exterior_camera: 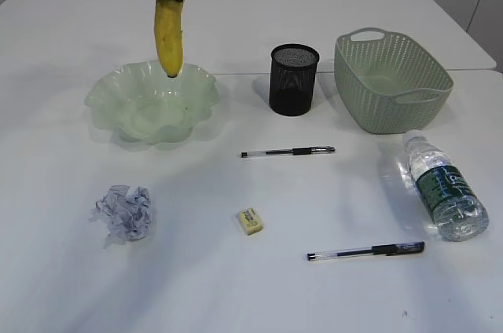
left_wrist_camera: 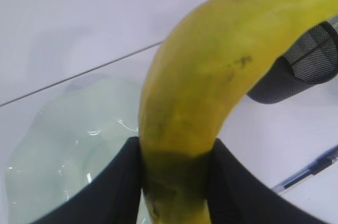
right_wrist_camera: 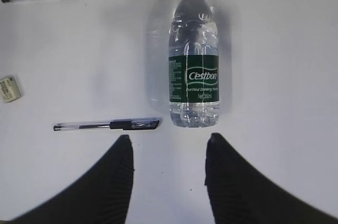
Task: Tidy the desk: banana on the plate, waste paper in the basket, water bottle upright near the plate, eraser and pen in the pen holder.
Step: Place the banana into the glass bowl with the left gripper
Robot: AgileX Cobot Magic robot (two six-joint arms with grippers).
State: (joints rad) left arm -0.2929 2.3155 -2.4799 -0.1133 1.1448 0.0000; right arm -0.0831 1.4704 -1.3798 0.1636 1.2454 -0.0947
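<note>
- The left gripper (left_wrist_camera: 177,182) is clenched on the banana (exterior_camera: 169,34), its black fingers (left_wrist_camera: 113,192) pressing both sides of the fruit near its middle.
- In the exterior view the banana hangs almost upright, dark tip down, just over the back rim of the plate (exterior_camera: 106,101), at about 12 o'clock of the dish; whether the tip touches the rim I cannot tell.
- The plate sits on the desk (exterior_camera: 236,294) at roughly 10 o'clock from the table's middle, with nothing lying in it.
- The right gripper (right_wrist_camera: 168,176) hovers released, jaws parted and holding nothing, above bare desk just short of the bottle's base.
- The water bottle (right_wrist_camera: 194,60) lies on its side, cap pointing to 12 o'clock in the right wrist view, at about 4 o'clock on the desk in the exterior view.
- The waste paper (exterior_camera: 124,212) lies at 6 o'clock from the plate, well apart from it.
- The eraser (exterior_camera: 249,221) lies at 3 o'clock of the paper.
- One pen (exterior_camera: 288,151) lies at 6 o'clock of the pen holder (exterior_camera: 293,79); a second pen (exterior_camera: 365,251) lies at 9 o'clock of the bottle's base.
- The basket (exterior_camera: 391,82) stands at 3 o'clock of the pen holder, apart from it.
</note>
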